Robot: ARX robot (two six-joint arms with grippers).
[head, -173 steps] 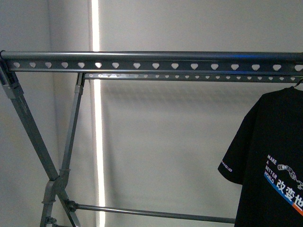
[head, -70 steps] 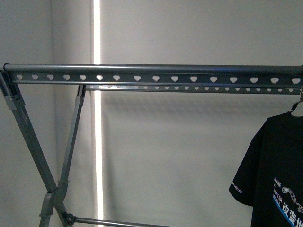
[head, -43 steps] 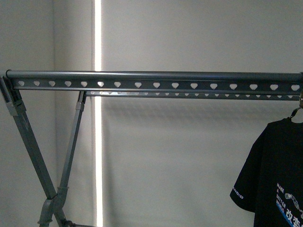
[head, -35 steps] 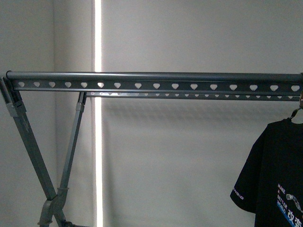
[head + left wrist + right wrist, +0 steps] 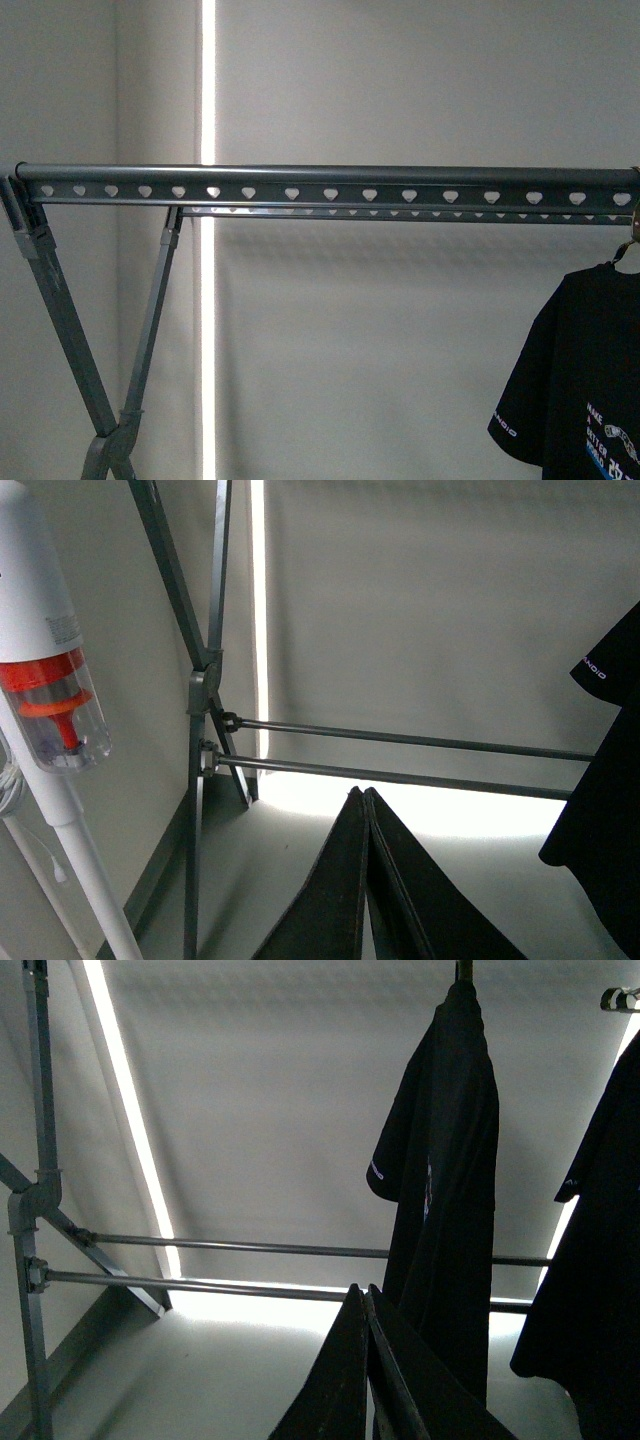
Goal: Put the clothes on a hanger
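Observation:
The grey metal rack (image 5: 330, 186), its rails punched with heart-shaped holes, spans the front view on crossed legs. The black T-shirt (image 5: 585, 380) with white print hangs from the rail by a hook at the far right. Neither arm shows in the front view. My left gripper (image 5: 364, 795) is shut and empty, low down and pointing at the rack's lower bars (image 5: 400, 775); the shirt's sleeve (image 5: 605, 670) is off to its side. My right gripper (image 5: 362, 1290) is shut and empty, just in front of the hanging T-shirt (image 5: 445, 1160).
A white stick vacuum with an orange part (image 5: 45, 680) stands beside the rack's crossed legs (image 5: 203, 675). A second black garment (image 5: 595, 1260) hangs at the edge of the right wrist view. A pale wall with a bright vertical strip (image 5: 207, 90) is behind.
In the front view the rack's rail and the T-shirt have slid downwards in the picture, so less of the shirt's print and of the lower legs shows.

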